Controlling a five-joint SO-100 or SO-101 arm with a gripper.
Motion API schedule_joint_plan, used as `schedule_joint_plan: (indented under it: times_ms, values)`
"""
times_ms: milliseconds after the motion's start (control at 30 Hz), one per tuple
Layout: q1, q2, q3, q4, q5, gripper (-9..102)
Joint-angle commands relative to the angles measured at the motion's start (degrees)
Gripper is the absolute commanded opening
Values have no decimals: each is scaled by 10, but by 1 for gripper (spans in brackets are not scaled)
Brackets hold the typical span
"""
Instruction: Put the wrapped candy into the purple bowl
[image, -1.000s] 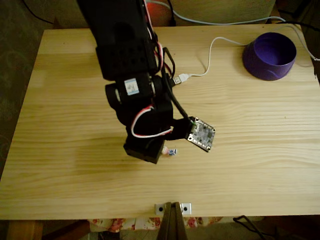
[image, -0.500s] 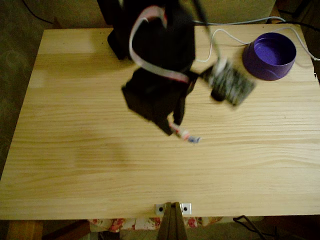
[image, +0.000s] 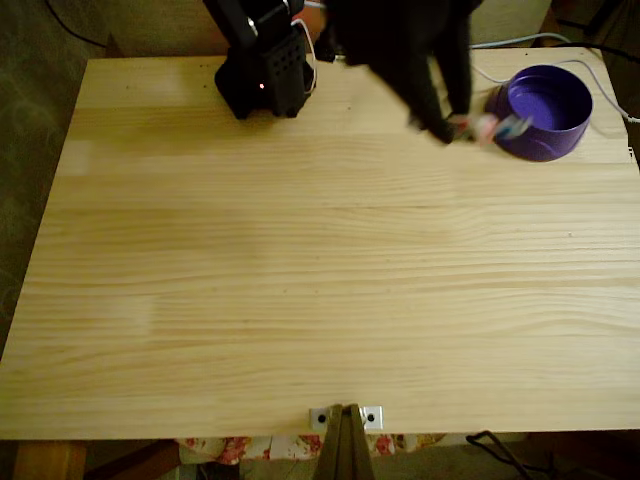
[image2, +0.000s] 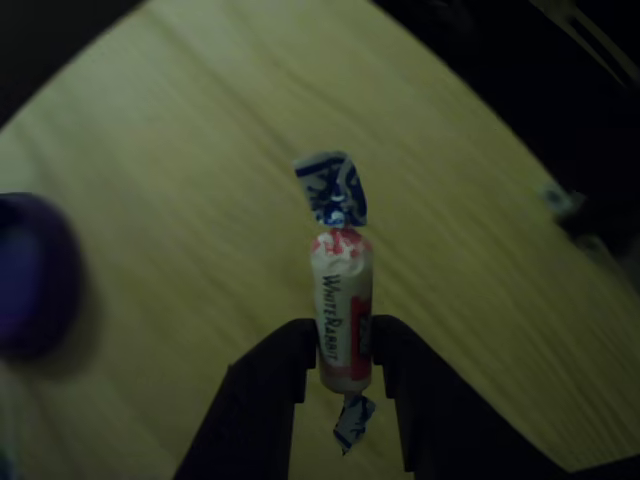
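While the black arm reaches across the far side of the pale wooden worktop (image: 300, 260), its two-fingered black pincer (image2: 340, 345) is clamped on the small oblong wrapped candy (image2: 342, 310), a white-and-red sweet with twisted blue ends. In the fixed view the candy (image: 492, 127) hangs blurred in the air just beside the left rim of the round deep-purple plastic bowl (image: 545, 110), which stands near the worktop's far right corner. In the other view the candy stands up between the fingers (image2: 270, 390), with the bowl (image2: 30, 275) blurred at the left edge.
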Motion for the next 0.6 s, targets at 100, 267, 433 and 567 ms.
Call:
schedule_joint_plan:
  times_ms: [100, 267, 433, 567]
  values:
    - [-149, -38, -119, 0, 49, 0]
    - [-200, -105, -162, -20, 43, 0]
    - [-243, -172, -201, -43, 21, 0]
    - [-276, -234, -246, -61, 20, 0]
